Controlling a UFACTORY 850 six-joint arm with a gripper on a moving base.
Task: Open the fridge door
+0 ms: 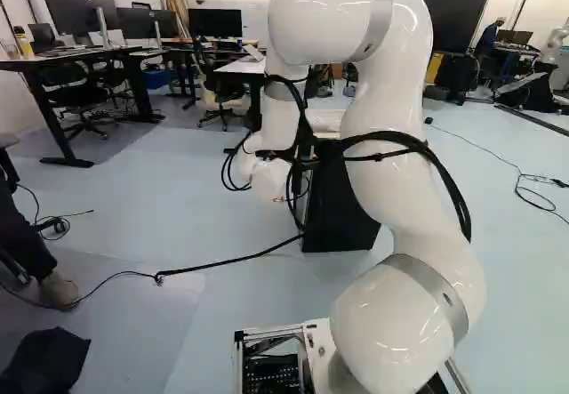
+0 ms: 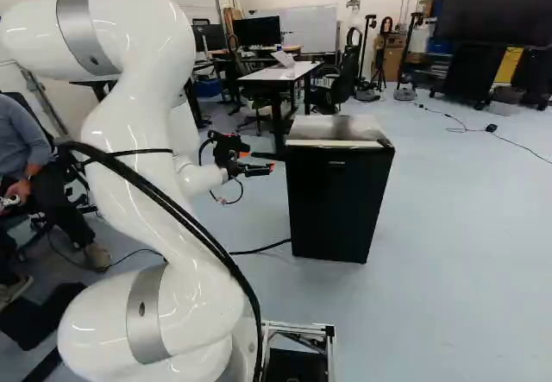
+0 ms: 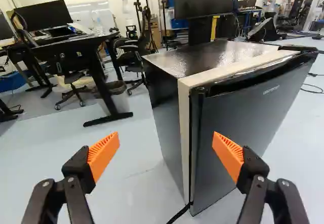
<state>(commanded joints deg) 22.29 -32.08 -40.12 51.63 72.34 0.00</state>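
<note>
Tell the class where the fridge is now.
In the right base view, the fridge stands on the floor just right of the middle, with the gripper left of it.

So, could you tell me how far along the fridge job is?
The approach looks largely done: the open fingers hover near the fridge, gripping nothing. In hand, apparently, is lining up with the door, which looks shut; catching its edge and swinging it open seem left.

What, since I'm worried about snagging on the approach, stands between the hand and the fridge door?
Nothing visible does: in the wrist view, only air shows between the open hand and the fridge door. A black cable runs low at the door's foot, below the hand, so it probably won't interfere.
</note>
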